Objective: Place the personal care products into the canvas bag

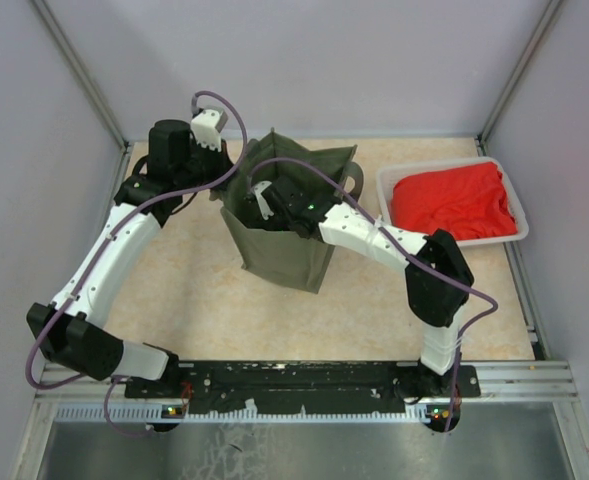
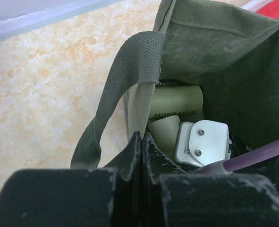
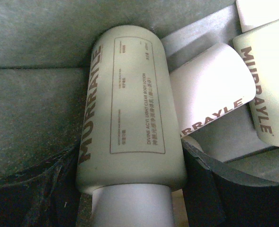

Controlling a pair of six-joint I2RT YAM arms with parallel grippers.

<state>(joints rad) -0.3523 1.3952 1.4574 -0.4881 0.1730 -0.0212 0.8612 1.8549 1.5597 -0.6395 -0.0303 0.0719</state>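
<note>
Bottle lay lengthwise, cap wristward, grasped by our right end effector inside the canvas bag.

1. Top camera: high behind, looks down on whole table, bag central.
2. Left wrist: close at bag rim, looking in.
3. Right wrist: inside bag, very near bottle; shares interior with left wrist.
</note>
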